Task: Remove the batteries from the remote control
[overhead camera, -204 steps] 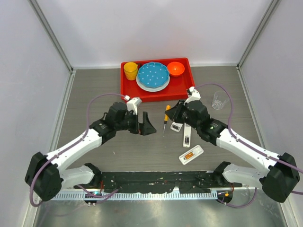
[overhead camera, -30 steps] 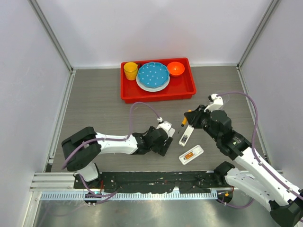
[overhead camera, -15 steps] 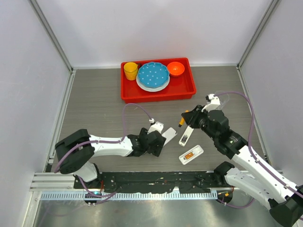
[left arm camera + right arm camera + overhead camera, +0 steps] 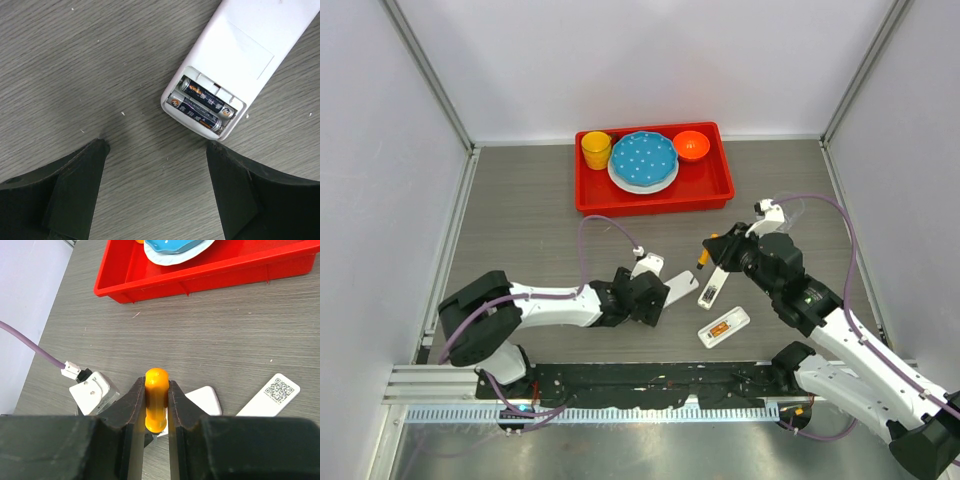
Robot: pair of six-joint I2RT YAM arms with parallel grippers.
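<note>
1. The left gripper (image 4: 156, 146) hangs low over the desk (image 4: 75, 60) with its fingers spread wide and nothing between them. Just ahead lies the white remote (image 4: 250, 45), back up and cover off.
2. The batteries (image 4: 202, 105), two dark cells side by side, sit in the open bay at the remote's near end, neither lifted.
3. The right gripper (image 4: 156, 390) is clamped on the orange handle of the screwdriver (image 4: 156, 376), above the desk and apart from the remote.
4. Risk: the cells lie flush in the bay, so the broad fingers would likely close on the housing instead, or shove the unheld remote across the desk.
5. Risk: a spring contact may flick a freed cell away to roll, and a prying screwdriver tip could slip and scar the casing.
6. Writing: gold print runs along each cell but is too small to read, and is possibly not Latin script. A separate white piece (image 4: 268, 395) bears a QR code; no brand is legible.
</note>
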